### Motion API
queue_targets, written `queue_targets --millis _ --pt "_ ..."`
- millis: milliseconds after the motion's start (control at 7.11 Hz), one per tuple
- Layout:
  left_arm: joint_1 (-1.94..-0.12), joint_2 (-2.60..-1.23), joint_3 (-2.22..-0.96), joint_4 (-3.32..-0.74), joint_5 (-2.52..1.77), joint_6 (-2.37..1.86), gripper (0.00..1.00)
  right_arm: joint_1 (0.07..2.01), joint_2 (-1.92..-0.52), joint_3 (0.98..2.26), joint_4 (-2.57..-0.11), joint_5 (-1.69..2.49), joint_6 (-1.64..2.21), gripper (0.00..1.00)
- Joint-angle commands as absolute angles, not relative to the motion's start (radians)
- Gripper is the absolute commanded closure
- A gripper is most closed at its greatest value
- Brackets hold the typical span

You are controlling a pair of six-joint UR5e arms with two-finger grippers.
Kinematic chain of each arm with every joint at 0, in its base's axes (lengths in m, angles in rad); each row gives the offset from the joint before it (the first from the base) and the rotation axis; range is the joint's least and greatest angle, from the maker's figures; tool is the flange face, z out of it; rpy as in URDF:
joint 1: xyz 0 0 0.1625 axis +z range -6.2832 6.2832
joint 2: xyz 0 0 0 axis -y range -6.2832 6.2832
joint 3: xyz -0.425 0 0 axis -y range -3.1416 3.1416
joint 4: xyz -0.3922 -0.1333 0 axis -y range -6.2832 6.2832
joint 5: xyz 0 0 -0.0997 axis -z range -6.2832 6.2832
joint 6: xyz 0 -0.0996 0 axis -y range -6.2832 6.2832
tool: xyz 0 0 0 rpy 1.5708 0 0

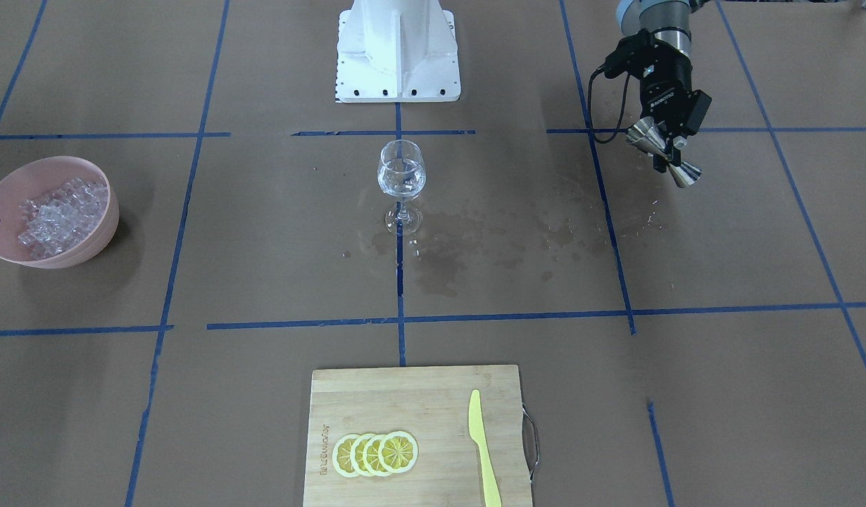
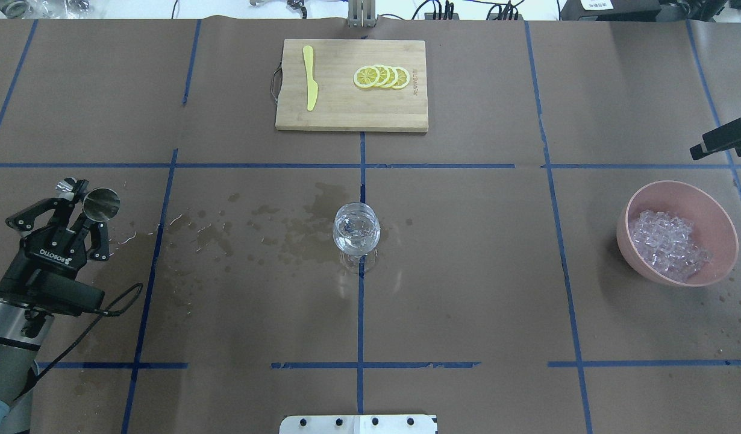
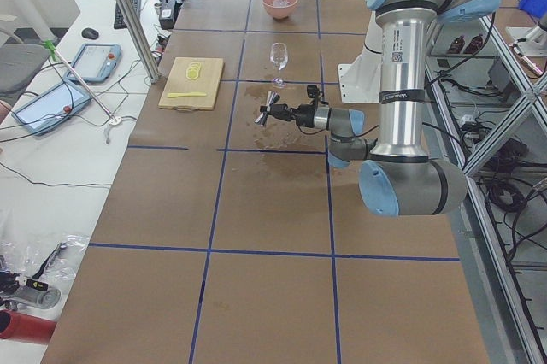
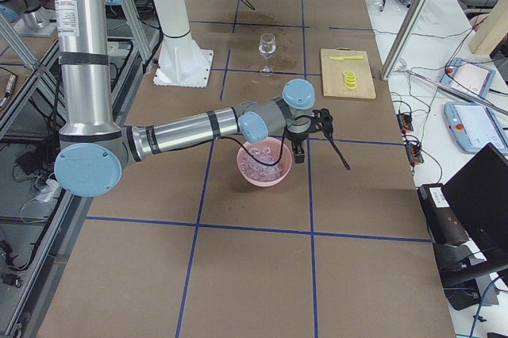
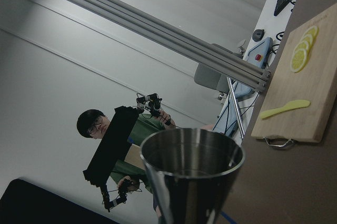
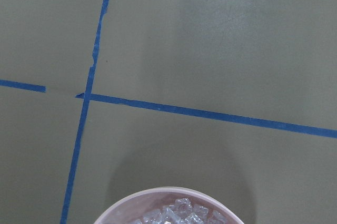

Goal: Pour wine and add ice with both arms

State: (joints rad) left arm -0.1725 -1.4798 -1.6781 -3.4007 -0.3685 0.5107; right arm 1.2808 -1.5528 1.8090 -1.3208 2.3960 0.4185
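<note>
Apparently the pouring half is done and the ice half is in hand, as we judge it. The wine glass [image 1: 402,176] stands upright and holds a shallow pool of wine [image 1: 401,186], clear and colourless as water and low in the bowl of the glass. Dark wet stains [image 1: 475,232] spread over the brown paper from the foot of the wine glass toward the robot's left.

Well apart from the wine glass on that side, the left gripper [image 1: 669,151] hangs above the table, clenched on the waist of a steel jigger [image 1: 644,137] that lies tilted. In the left wrist view we look into the jigger's mouth, but we cannot tell whether any liquid is in it.

Well apart from the wine glass on the robot's right sits a pink bowl [image 2: 684,194] with the ice [image 2: 669,244] in it. The ice is a loose heap of small whitish, translucent cubes banked to one side of the bowl. The right gripper [image 4: 319,128] hovers just beside the bowl's rim, on the side away from the wine glass. A thin black piece juts from it, but we cannot tell what that piece is; the claw is spread.

We think the next move is for the right arm to dip into the heap, take up cubes and carry them across to the wine glass. That move needs care, since the cubes look slick and the wine glass is narrow and stemmed.
</note>
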Motion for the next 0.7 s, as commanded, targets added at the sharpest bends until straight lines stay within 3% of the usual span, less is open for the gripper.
queue_targets --millis 0,562 --pt "-0.169 -1.457 -1.492 -3.607 -0.367 0.289 1.00 1.281 -1.557 1.824 -1.321 2.393 0.419 0.00" --pt "-0.152 -1.425 -1.483 -3.680 -0.377 0.115 1.00 1.282 -1.568 1.827 -1.321 2.393 0.417 0.00"
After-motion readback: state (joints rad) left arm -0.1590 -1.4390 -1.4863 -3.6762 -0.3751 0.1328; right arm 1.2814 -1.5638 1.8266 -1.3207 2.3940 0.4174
